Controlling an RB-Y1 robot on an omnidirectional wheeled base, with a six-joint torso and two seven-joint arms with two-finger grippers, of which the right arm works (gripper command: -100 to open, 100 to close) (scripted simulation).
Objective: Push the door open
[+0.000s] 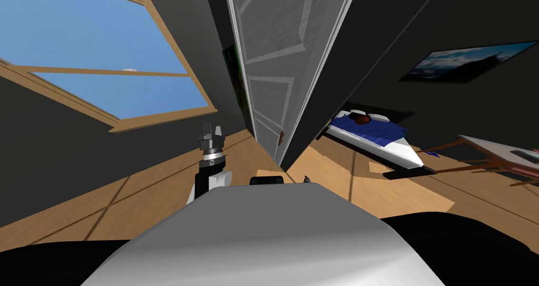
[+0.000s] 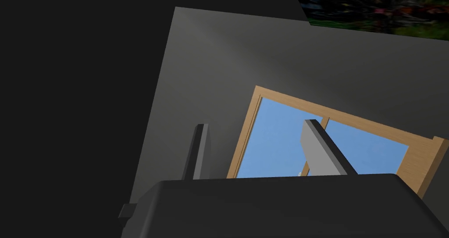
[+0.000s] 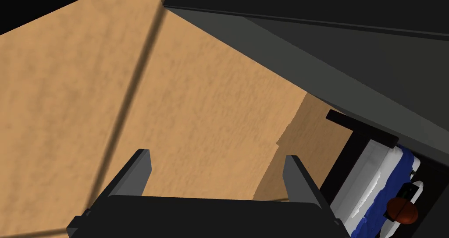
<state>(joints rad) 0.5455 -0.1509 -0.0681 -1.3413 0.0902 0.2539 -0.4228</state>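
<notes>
A pale grey panelled door (image 1: 279, 46) stands closed in its frame in the head view. It is seen at a slant, rising from the wooden floor (image 1: 131, 198) just ahead of the robot. Its raised panels face the camera, and its thin edge is hidden in the frame. A dark wall (image 1: 379, 46) flanks the door on the right.

The left arm (image 1: 209, 167) is raised over the floor, between the window and the foot of the door. Its jaws are near the door but apart from it. In the left wrist view the two blades stand released, with nothing between them.

The right jaws, seen in the right wrist view, are likewise spread and hold nothing. They hang above the bare boards, where a dark seam runs across the wood. Beyond their right blade lies the corner of a bed (image 3: 364, 136) in a dark frame, tucked against the base of a dark wall. It has a white mattress and a blue cover (image 3: 388, 189). A reddish-brown ball (image 3: 401, 210) rests on the cover.

In the head view the same bed sits to the right of the door, past the dark wall, with the ball at its far end. A framed landscape picture (image 1: 463, 61) hangs on the wall above the bed. A second picture (image 1: 235, 72), mostly green, hangs on the wall just left of the door.
</notes>
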